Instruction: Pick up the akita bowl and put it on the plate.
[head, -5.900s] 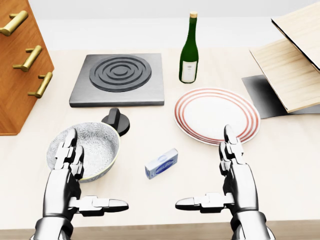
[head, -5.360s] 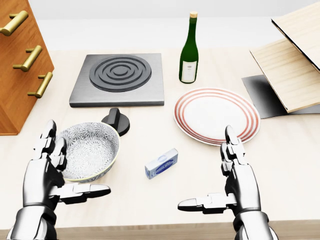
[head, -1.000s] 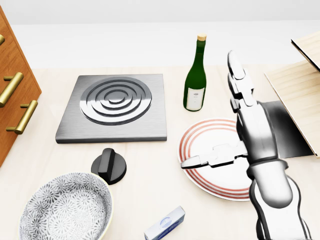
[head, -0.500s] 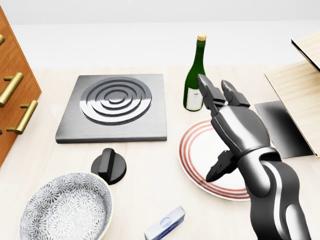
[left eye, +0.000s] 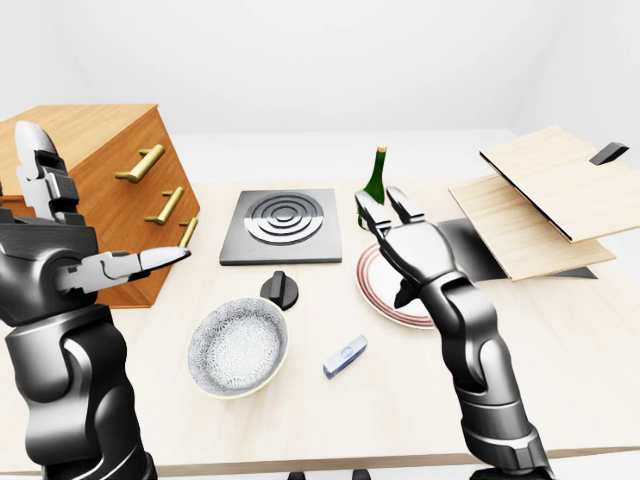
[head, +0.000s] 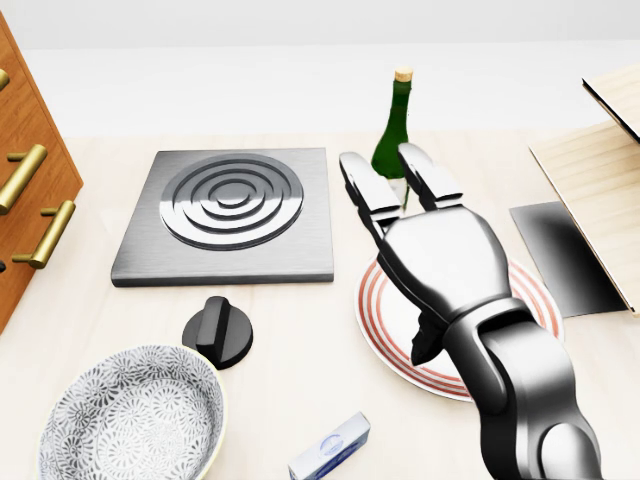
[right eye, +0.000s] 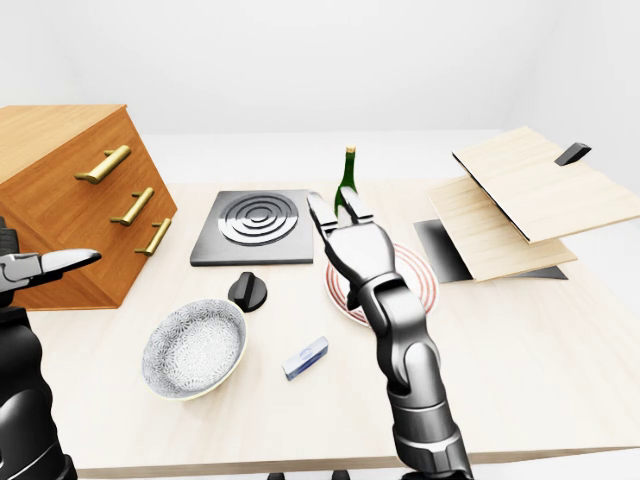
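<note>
Well apart, akita bowl (head: 130, 420) and plate (head: 385, 325).

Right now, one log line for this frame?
akita bowl: on table, untouched | plate: no bowl yet | right hand: open, over plate | left hand: open, raised

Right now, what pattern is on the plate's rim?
The plate has red concentric rings on white; the head view shows it best.
</note>
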